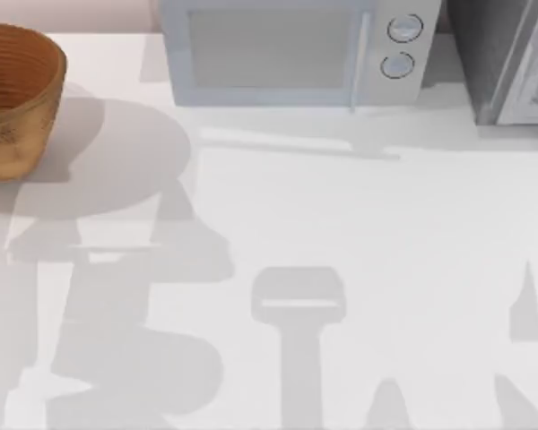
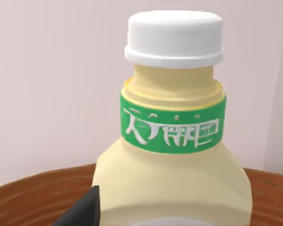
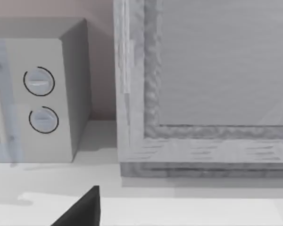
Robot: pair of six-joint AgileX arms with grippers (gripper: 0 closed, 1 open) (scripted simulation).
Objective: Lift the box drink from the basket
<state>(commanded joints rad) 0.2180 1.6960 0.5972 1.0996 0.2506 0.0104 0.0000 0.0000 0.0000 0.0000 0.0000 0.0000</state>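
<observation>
The basket (image 1: pixel 22 98) is orange-brown and woven, and stands at the table's far left, cut off by the top view's left edge. The box drink (image 2: pixel 172 160) stands close in front of the left wrist camera, pale yellow with a green band and a white cap. Its upper half rises above the basket's brown rim (image 2: pixel 33 193). A dark part of my left gripper (image 2: pixel 82 212) lies against the drink's lower side. A dark part of my right gripper (image 3: pixel 82 209) hangs over the table near the back right.
A grey-white microwave (image 1: pixel 296 49) with two round knobs stands along the back edge. A grey cabinet (image 1: pixel 511 58) stands to its right. The arms cast broad shadows across the white tabletop (image 1: pixel 359 224).
</observation>
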